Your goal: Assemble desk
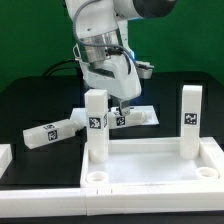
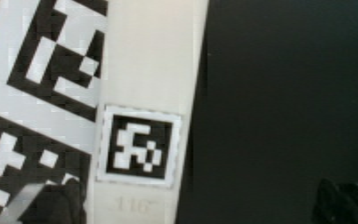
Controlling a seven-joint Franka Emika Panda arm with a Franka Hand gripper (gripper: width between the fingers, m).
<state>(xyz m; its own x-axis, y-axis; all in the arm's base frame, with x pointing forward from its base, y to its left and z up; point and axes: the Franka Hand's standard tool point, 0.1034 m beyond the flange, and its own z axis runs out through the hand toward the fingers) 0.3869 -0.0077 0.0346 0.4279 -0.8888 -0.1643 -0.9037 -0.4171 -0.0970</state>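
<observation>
Desk top: the large flat white plastic rectangular desk top with raised rim point(image 1: 150, 172) lies on the black worktop point(image 1: 25, 100), sockets up, toward the camera.
Fitted legs: two short square white plastic legs with black-and-white tags stand upright in it, one at the exterior view's left point(image 1: 96, 125), one at its right point(image 1: 189, 118).
Loose legs: one lies on the worktop at the left point(image 1: 50, 132); another lies behind the left upright leg point(image 1: 137, 117), under the arm.
Hand: the hand point(image 1: 122, 103) hangs low just behind the left upright leg; it is open.
Wrist view: a tagged white leg face point(image 2: 144, 148) runs down its left half, very near.
Advice: likely a leg is being seated or fetched; keep it vertical, centred over its socket, press straight down.
</observation>
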